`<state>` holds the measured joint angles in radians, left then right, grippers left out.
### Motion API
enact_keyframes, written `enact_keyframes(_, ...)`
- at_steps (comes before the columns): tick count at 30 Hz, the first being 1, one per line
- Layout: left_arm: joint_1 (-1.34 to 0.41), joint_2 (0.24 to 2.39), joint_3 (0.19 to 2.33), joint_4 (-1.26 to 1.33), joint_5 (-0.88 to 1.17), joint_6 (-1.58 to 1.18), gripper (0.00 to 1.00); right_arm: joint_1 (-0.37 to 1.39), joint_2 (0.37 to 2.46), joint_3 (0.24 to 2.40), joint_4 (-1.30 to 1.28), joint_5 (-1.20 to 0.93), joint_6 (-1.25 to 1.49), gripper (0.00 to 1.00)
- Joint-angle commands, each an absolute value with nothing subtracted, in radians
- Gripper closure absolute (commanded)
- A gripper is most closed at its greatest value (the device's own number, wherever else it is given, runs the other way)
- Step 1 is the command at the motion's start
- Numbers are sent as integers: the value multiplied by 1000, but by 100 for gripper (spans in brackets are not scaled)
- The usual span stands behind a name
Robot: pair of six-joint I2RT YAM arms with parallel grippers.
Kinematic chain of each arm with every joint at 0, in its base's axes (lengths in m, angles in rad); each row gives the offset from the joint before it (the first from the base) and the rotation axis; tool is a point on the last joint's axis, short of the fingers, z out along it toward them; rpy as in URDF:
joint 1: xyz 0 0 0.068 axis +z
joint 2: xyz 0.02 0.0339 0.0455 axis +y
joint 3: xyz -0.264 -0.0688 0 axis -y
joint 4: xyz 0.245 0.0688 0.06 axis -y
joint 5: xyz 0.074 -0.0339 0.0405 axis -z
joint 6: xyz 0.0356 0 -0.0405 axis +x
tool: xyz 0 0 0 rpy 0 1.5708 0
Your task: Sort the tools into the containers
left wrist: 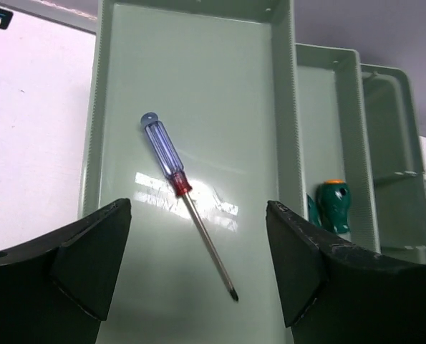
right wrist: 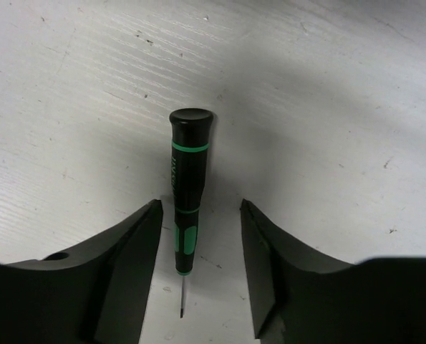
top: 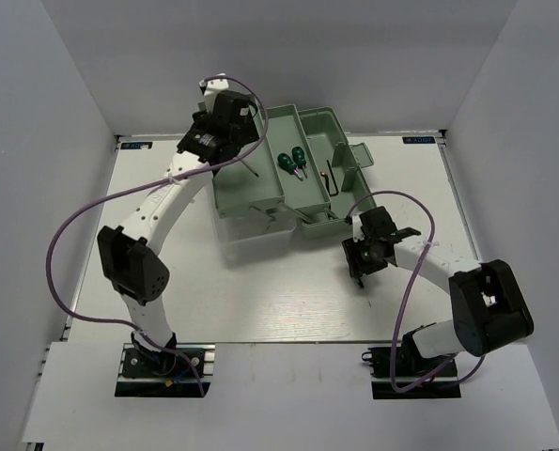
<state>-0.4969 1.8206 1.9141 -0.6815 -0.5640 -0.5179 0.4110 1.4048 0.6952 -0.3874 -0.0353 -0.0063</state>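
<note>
The pale green toolbox (top: 230,195) stands open at the back of the table. A blue-and-red-handled screwdriver (left wrist: 171,166) lies loose on the floor of its left tray (left wrist: 220,79). My left gripper (left wrist: 198,215) hangs open above that tray, with nothing between its fingers. Two stubby green-handled screwdrivers (top: 292,162) lie in the middle compartment; one of them (left wrist: 333,206) shows past my right finger. Dark hex keys (top: 331,178) lie in the right compartment. A thin black-and-green screwdriver (right wrist: 187,183) lies on the table between the fingers of my right gripper (right wrist: 200,208), which is open with a gap on both sides.
The toolbox's translucent lid (top: 260,235) lies folded toward the arms in front of the box. White walls close in the table on the left, back and right. Purple cables (top: 72,235) loop beside each arm.
</note>
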Motion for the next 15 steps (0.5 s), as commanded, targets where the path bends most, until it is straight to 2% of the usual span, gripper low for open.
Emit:
enact_keyframes(1, -491, 1663, 1916, -683, -520, -480, 13, 436, 1430, 650, -413, -58, 26, 49)
enact_keyframes(4, -502, 1562, 1833, -660, -503, -442, 12, 439, 1430, 641, -410, -20, 23, 69)
enact_keyframes(5, -511, 1481, 1766, -643, -491, -416, 12, 440, 1424, 641, -414, -17, 23, 82)
enact_keyframes(6, -511, 1436, 1728, -643, -482, -416, 11, 440, 1425, 643, -419, -17, 26, 88)
enact_keyframes(7, -511, 1392, 1685, -643, -465, -416, 11, 437, 1410, 647, -423, -31, 18, 100)
enact_keyframes(9, -500, 1254, 1547, -658, -410, -402, 3, 431, 1390, 672, -465, -55, 8, 100)
enact_keyframes(15, -500, 996, 1194, -783, -342, -572, 3, 417, 1047, 778, -597, -461, -306, 100)
